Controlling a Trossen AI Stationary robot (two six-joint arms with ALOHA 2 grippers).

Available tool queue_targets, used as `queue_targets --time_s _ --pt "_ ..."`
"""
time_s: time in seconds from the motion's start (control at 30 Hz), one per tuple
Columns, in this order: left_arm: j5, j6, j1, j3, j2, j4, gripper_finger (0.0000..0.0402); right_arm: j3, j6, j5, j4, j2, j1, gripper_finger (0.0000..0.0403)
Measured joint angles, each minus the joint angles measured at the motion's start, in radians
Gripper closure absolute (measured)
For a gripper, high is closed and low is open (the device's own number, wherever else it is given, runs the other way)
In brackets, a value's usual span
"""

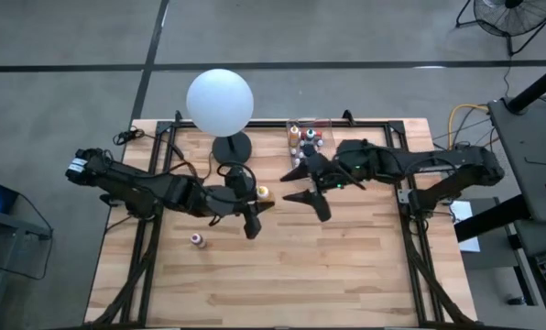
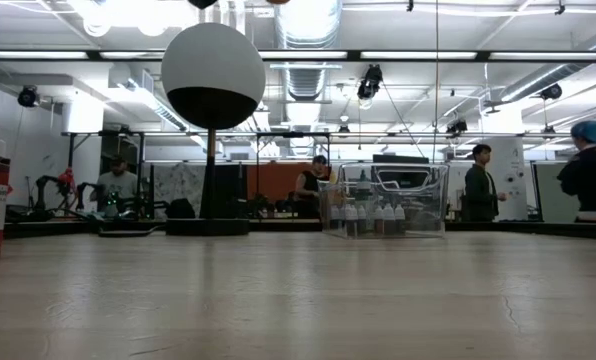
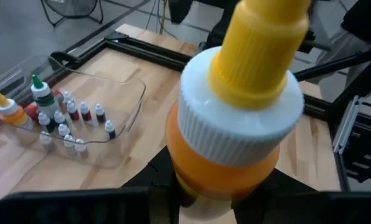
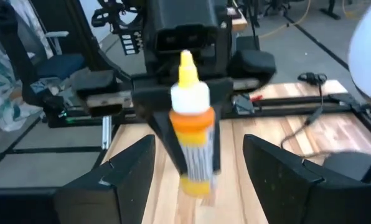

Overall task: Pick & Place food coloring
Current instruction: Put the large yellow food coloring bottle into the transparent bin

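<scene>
Holding an orange bottle (image 4: 192,134) upright: left gripper (image 1: 252,209), mid-table. Right gripper (image 1: 311,190): fingers wide, facing it, near bin (image 1: 308,128).

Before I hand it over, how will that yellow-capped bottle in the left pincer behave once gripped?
The orange food coloring bottle looks like rigid plastic, so probably stiff and light. The left pincer holds its round body, so it could twist or slip. The ribbed white cap collar likely offers better purchase. The open right pincer faces it.
</scene>
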Motion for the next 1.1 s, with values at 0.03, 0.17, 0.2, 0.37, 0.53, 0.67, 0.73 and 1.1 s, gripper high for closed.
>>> queue_targets --time_s 0.03,0.17,0.2,0.37,0.53,0.67,0.73,1.1 --pt "0.001 0.002 0.001 0.002 0.0 -0.003 0.0326 0.021 -0.008 -0.003 -0.002 0.022 0.0 0.017" --pt "0.02 0.007 0.007 0.012 0.014 -0.005 0.0326 0.111 -0.051 -0.013 -0.034 0.105 0.0 0.017" --pt "0.023 0.009 0.007 0.013 0.017 -0.003 0.0326 0.135 -0.056 -0.014 -0.05 0.122 0.0 0.017" --pt "0.035 0.007 0.005 0.013 0.033 0.0 0.0326 0.213 -0.067 -0.027 -0.094 0.183 -0.002 0.017" --pt "0.042 0.009 0.005 0.013 0.043 0.003 0.0326 0.228 -0.061 -0.033 -0.112 0.223 0.0 0.017" --pt "0.043 0.009 0.004 0.012 0.043 0.006 0.0326 0.225 -0.047 -0.052 -0.127 0.231 0.0 0.0173" --pt "0.043 0.009 0.004 0.012 0.043 -0.001 0.0326 0.225 -0.049 -0.054 -0.12 0.224 0.0 0.0177" --pt "0.047 0.017 0.004 0.012 0.043 0.002 0.0326 0.226 -0.055 -0.055 -0.123 0.227 0.0 0.0229"
